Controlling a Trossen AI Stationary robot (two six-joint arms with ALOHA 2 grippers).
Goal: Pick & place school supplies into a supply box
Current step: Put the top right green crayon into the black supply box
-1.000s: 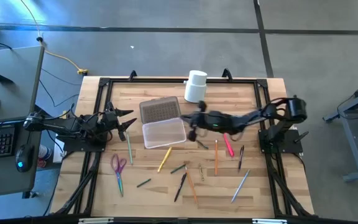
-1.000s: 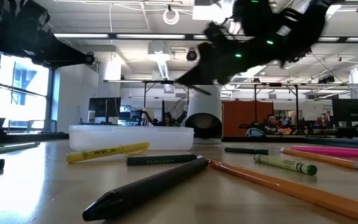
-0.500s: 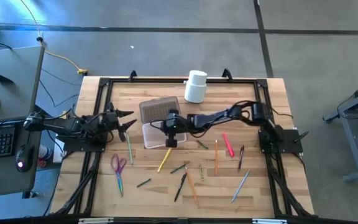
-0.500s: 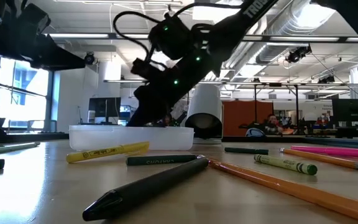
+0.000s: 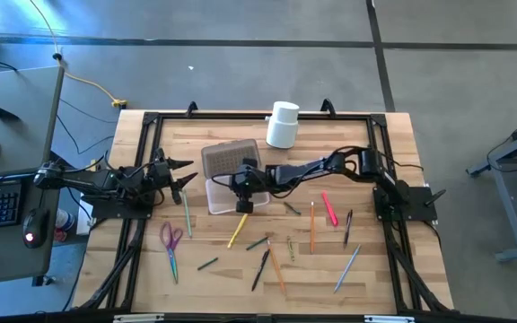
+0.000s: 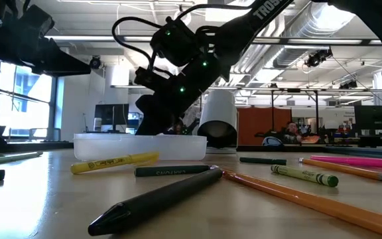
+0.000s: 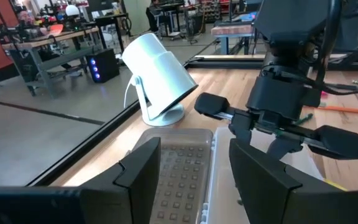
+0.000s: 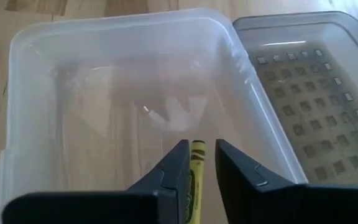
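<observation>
The right gripper (image 5: pixel 243 192) is being held low over the open supply box (image 5: pixel 218 199). A second ago it was still being swung in from the bare table beside the box; half a second ago it was already being brought over the tray. Its jaws are now being parted. In the right wrist view a narrow gap is being shown beside the yellow-green crayon (image 8: pixel 198 165), which is still being carried upright between the fingertips of the right gripper (image 8: pixel 199 147), so the grip is judged to be loosening rather than firm.

Directly beneath the fingertips the clear floor of the tray is being seen, with the box wall (image 8: pixel 123 25) well ahead of them and the grey textured lid (image 8: pixel 316 81) lying open just to one side. No other supply is being seen in the part of the tray that is shown.

The crayon is therefore judged to be in the act of being dropped, which would make one piece delivered. Much is being left behind the gripper on the table: a yellow highlighter (image 5: pixel 238 230), a pink pen (image 5: pixel 329 208) and the scissors (image 5: pixel 170 240) among them.

The left gripper (image 5: pixel 179 176) is being kept waiting beyond the box from the working fingers, its jaws spread wide and empty.
</observation>
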